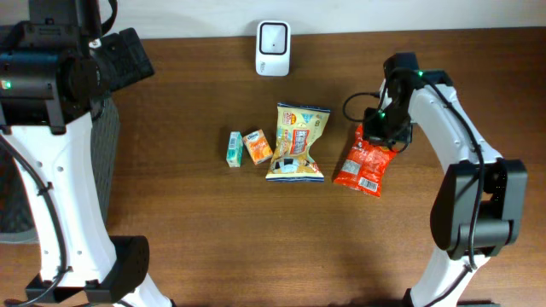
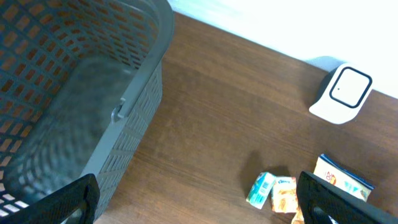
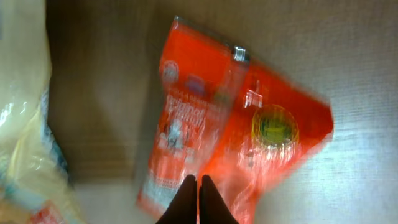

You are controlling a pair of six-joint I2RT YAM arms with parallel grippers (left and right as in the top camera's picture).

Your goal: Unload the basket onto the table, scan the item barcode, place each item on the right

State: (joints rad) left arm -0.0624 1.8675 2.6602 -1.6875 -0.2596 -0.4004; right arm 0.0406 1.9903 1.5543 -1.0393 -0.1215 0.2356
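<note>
**Red snack packet (image 1: 362, 162) and white scanner (image 1: 273, 49): both on the table (image 1: 213, 230), well apart.**

Packet: 1 glossy red-orange foil pouch with white print and a round yellow emblem. It lies right of centre with its long axis slightly tilted, and its print is too blurred to read in the right wrist view.
Scanner: 1 white unit with rounded corners and a dark-outlined square window. It stands at the table's far edge near the middle, beyond and left of the packet.

Bright, even light; red packet (image 3: 211, 118) motion-blurred, with glare.
</note>
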